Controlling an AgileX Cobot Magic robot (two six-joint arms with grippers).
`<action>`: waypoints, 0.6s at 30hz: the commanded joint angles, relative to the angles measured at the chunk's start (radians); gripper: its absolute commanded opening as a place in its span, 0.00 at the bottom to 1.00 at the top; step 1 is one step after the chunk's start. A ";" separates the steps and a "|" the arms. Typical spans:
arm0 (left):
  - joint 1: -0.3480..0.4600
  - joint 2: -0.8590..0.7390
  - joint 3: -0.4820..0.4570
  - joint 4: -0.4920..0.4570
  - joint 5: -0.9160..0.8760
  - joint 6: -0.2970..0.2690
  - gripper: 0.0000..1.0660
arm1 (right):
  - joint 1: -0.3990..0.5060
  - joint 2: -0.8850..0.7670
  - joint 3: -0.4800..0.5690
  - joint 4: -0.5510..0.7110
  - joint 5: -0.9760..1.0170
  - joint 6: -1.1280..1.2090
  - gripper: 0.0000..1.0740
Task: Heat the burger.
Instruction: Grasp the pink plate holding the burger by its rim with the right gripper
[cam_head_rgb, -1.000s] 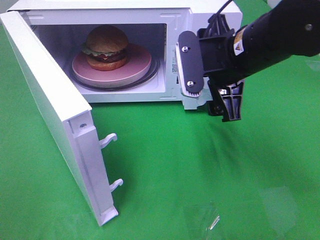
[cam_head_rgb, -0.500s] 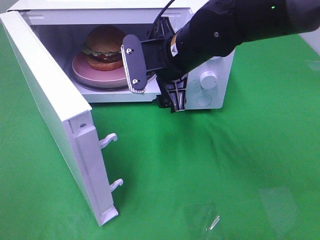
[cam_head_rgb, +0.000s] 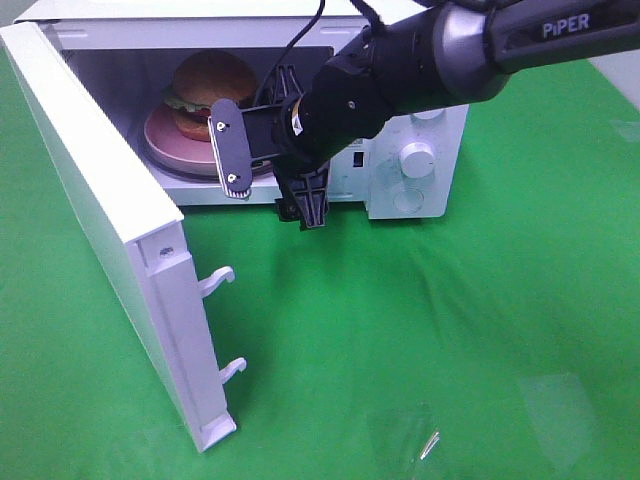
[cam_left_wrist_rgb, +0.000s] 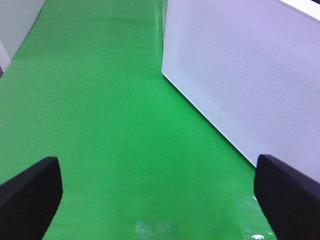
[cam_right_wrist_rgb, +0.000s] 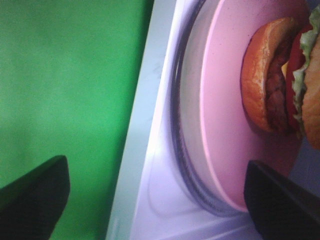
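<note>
- Right gripper spread, empty, at the microwave mouth; it has shifted leftward across the front.
- Burger just beyond it, upright on pink plate inside, bun up; round, no long axis; unmoved.
- Left gripper spread over green cloth.

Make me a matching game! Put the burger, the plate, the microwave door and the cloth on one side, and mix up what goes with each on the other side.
Things:
1. burger
2. plate
3. microwave door
4. cloth

Matches:
A. green, covers the table
B. swung wide open
C. sits on the plate
D. pink, inside the microwave

Pairs: 1-C, 2-D, 3-B, 4-A
</note>
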 joint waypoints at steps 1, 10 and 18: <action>0.001 -0.015 -0.001 0.000 -0.013 0.000 0.92 | 0.000 0.040 -0.063 -0.008 0.003 0.013 0.83; 0.001 -0.015 -0.001 0.000 -0.013 0.000 0.92 | -0.002 0.107 -0.157 -0.006 0.030 0.011 0.82; 0.001 -0.015 -0.001 0.000 -0.013 0.000 0.92 | -0.002 0.183 -0.276 0.003 0.061 0.011 0.82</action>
